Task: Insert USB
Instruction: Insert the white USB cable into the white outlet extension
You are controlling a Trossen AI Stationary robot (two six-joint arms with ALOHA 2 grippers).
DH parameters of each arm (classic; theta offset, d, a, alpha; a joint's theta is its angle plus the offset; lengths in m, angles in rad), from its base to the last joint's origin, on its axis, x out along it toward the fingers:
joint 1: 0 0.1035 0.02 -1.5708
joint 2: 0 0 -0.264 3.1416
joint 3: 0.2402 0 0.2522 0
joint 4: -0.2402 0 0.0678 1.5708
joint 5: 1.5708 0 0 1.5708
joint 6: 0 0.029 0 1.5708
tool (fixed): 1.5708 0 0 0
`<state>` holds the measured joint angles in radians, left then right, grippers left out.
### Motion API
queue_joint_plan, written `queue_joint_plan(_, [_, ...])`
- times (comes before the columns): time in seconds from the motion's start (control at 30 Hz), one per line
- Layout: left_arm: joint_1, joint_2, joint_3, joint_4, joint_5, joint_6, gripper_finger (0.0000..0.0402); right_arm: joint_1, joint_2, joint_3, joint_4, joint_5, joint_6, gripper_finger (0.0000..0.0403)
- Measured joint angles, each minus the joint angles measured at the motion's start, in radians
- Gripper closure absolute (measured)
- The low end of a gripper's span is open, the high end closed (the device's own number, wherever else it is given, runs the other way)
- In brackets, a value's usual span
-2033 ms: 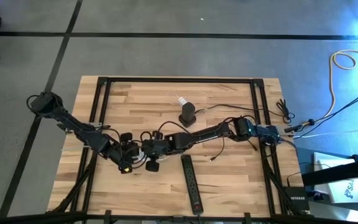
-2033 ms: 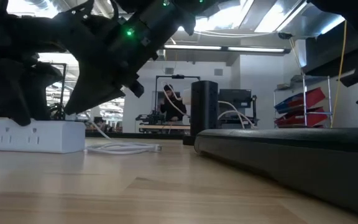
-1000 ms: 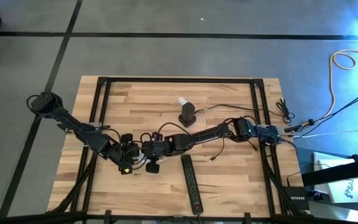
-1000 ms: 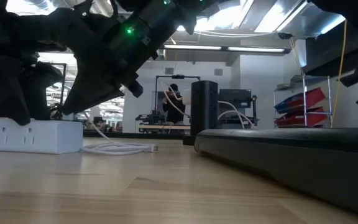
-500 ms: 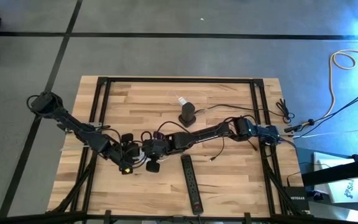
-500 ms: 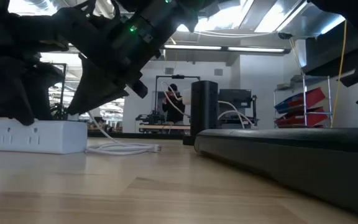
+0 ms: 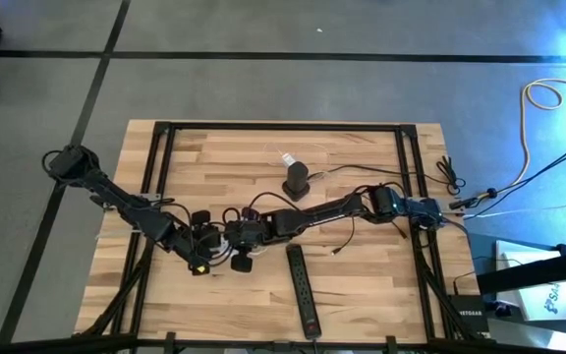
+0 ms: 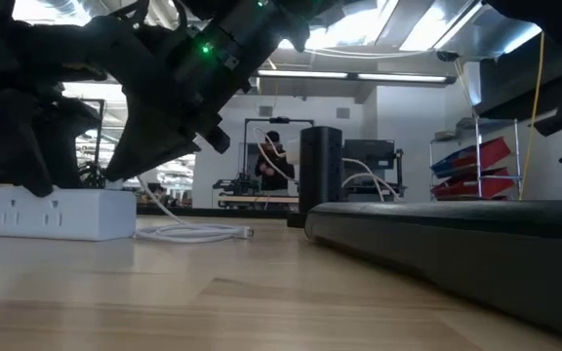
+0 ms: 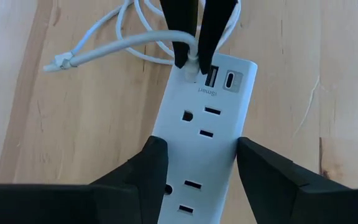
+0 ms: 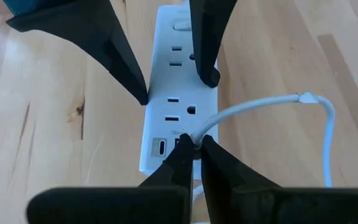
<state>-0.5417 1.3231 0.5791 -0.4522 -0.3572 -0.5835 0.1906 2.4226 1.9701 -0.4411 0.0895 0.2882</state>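
A white power strip [image 9: 197, 143] lies flat on the wooden table, left of centre, with its USB ports [image 9: 219, 78] at one end. A white USB plug [image 9: 191, 65] on a white cable [image 9: 104, 53] stands at the outermost port. How deep it sits I cannot tell. My right gripper [image 10: 191, 146] is shut on the plug. My left gripper [image 9: 199, 163] straddles the strip's middle and is shut on it. In the high view both grippers meet at the strip [image 7: 219, 246]. My left gripper clamps the power strip's two long sides [image 9: 160, 155] between its fingers, about mid-length. The fingers slant down from the table's left and lie across the strip. The strip rests flat on the table. My right gripper pinches the USB plug [image 10: 192, 138] between its two fingertips, right where the cable leaves it. The fingers slant down from the table's right. The plug's tip sits at the strip's port, and the cable [image 10: 260, 102] trails away slack onto the table.
A black power strip [image 7: 305, 288] lies near the front edge, right of the grippers. A black cylinder on a stand [image 7: 296, 180] is toward the far side, with loose cables [image 7: 342, 241] beside the right arm. A person [image 8: 273, 156] shows in the room beyond.
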Motion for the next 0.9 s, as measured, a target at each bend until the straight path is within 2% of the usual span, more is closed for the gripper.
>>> queue_joint_plan(0.13, [-0.001,0.0,0.0,-0.012,0.003,0.0,0.0231,0.006,0.0,-0.006,0.075,0.016,-0.028,0.0403])
queue_joint_plan(0.33, [0.0,0.0,0.0,-0.001,-0.002,0.0,0.0231,-0.001,-0.001,0.0,-0.001,0.012,-0.001,0.0403])
queue_joint_plan(0.5, [0.0,0.0,-0.001,-0.003,-0.002,-0.002,0.0231,0.001,-0.002,-0.003,0.027,0.03,-0.008,0.0403])
queue_joint_plan(0.7, [0.0,0.0,0.0,0.0,0.002,-0.002,0.0231,-0.003,-0.003,0.0,-0.018,-0.006,0.0,0.0403])
queue_joint_plan(0.9, [-0.001,-0.001,0.0,-0.011,0.008,0.006,0.0231,-0.001,-0.002,-0.005,0.043,-0.015,-0.012,0.0403])
